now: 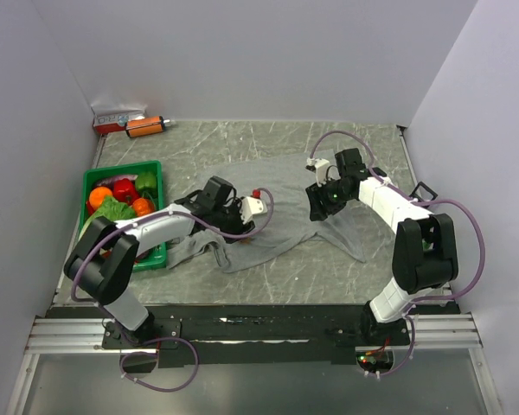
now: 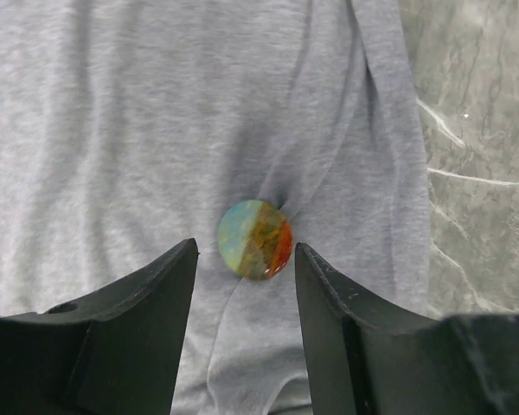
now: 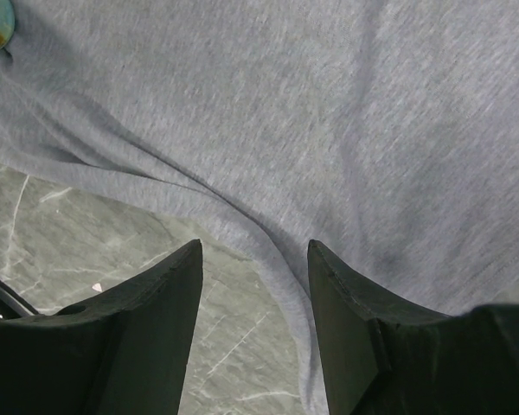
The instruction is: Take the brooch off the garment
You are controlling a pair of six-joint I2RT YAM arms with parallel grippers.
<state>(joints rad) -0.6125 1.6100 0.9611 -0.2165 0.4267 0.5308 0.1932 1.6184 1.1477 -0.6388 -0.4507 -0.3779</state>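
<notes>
Marble table [image 1: 242, 143] has the grey garment [image 1: 281, 186] rumpled across it, blue-and-orange round brooch [image 2: 254, 239] sitting on it right between the spread tips of the left gripper [image 2: 246, 251], right gripper [image 3: 255, 248] gaping too over the cloth's edge.

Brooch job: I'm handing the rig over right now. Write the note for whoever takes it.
Left gripper: open, tips lined up either side of the brooch, not closed on it.
Right gripper: open, empty, over the garment edge and bare table.
Brooch: on the grey garment, cloth puckered around it.
Done: approach only.
To do: close on the brooch, probably hold the cloth down with the right, pull it free.
</notes>
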